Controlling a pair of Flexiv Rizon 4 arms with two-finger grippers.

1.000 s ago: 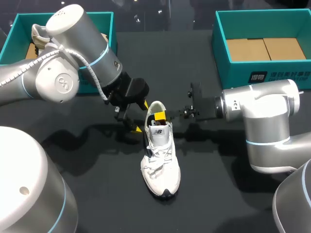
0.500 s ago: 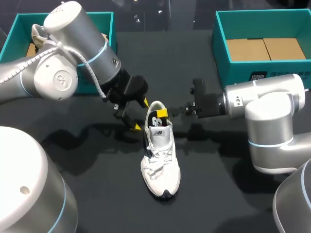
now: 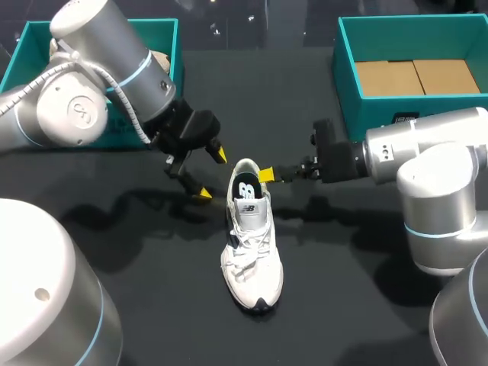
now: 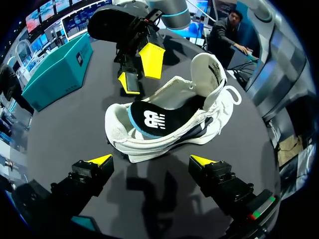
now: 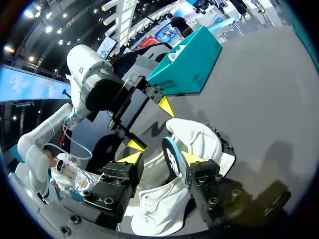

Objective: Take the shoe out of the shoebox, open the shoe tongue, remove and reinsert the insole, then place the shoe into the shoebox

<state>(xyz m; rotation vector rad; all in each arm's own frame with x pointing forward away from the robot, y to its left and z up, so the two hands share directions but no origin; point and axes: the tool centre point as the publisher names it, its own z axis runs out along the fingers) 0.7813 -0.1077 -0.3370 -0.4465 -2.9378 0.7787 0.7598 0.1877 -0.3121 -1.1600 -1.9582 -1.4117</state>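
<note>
Box walls in teal mark the left box (image 3: pixel 17 61) at 10 o'clock on the dark table (image 3: pixel 343 297), partly behind the left arm (image 3: pixel 91 99). The left gripper (image 3: pixel 212 174) hangs low over the table at about 10 o'clock from the heel of the shoe (image 3: pixel 252 244). Its fingers are spread wide and hold nothing. In its wrist view the shoe lies just ahead of the two yellow tips, not between them. The white shoe stands on its sole in the middle of the table, outside both boxes, heel to 12 o'clock and toe to 6. Its tongue (image 4: pixel 209 69) stands pulled up. The black insole (image 4: pixel 149 119) lies inside, its blue-edged heel end lifted at the heel. The right gripper (image 5: pixel 162 158) sits at about 3 o'clock from the heel, just beside the collar, fingers apart and gripping nothing. In its wrist view the insole's heel end shows in the gap. The right box (image 3: pixel 366 114), teal with cardboard (image 3: pixel 415 76) inside, stands at 2 o'clock.
</note>
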